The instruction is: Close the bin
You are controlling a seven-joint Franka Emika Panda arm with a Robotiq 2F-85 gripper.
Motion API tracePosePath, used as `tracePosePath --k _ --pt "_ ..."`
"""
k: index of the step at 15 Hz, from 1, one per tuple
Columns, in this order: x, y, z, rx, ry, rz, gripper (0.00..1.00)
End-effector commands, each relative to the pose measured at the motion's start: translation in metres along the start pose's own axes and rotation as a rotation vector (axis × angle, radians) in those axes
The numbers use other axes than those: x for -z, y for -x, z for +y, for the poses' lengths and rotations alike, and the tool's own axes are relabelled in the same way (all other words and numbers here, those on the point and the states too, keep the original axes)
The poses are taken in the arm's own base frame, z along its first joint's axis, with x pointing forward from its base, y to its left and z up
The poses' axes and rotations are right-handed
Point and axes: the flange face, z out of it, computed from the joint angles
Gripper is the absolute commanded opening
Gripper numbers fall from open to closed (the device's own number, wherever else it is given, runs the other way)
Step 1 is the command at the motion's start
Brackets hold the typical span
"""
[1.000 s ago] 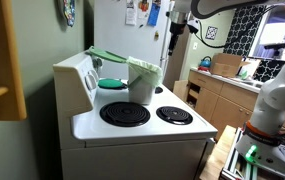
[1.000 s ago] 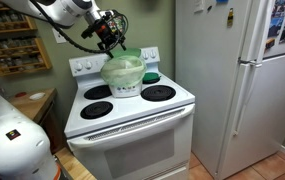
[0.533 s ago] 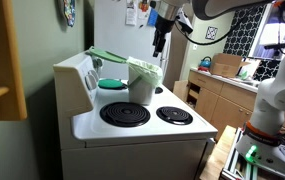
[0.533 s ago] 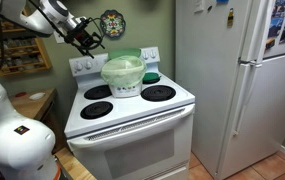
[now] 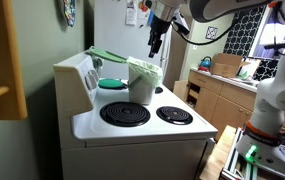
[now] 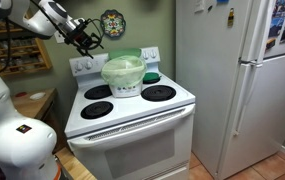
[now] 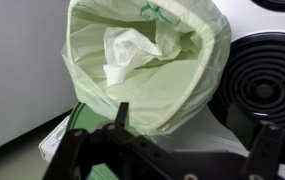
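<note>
The bin [image 5: 142,82] stands on the stove top between the burners and also shows in an exterior view [image 6: 123,75]. It is whitish, with a pale green liner bag. Its flat light-green lid [image 5: 107,55] stands open, reaching out over the stove's back panel. In the wrist view the bin's mouth [image 7: 147,60] is open, with crumpled white paper [image 7: 132,48] inside. My gripper [image 5: 154,42] hangs in the air above and beside the bin, apart from it, and shows in an exterior view [image 6: 87,38]. In the wrist view the gripper [image 7: 194,132] is open and empty.
A round teal dish [image 5: 112,84] sits on a rear burner beside the bin. Black coil burners [image 5: 125,114] lie at the front of the stove. A white fridge [image 6: 237,80] stands beside the stove. Counters and a kettle [image 5: 205,64] are further back.
The gripper has moved sideways from right over the bin to the left of it. In the last half second it has barely moved. The bin and lid have not moved.
</note>
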Motion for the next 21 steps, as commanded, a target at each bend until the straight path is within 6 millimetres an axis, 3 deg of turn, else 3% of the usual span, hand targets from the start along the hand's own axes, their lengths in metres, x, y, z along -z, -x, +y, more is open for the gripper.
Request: tracePosePath --k 1,7,10,11,13,18,21 --pt "-0.001 -0.007 -0.002 0.003 0.008 0.016 1.00" --pt "-0.015 -0.053 -0.017 -0.035 0.171 0.288 1.00" --pt "-0.033 -0.071 -0.035 -0.085 0.166 0.370 1.00" --pt "-0.024 -0.059 -0.025 -0.066 0.168 0.330 1.00" --pt "-0.032 -0.063 -0.029 -0.066 0.158 0.329 1.00" --pt "-0.026 -0.061 -0.024 -0.071 0.167 0.335 1.00" --pt "-0.044 -0.068 -0.029 -0.109 0.119 0.355 1.00"
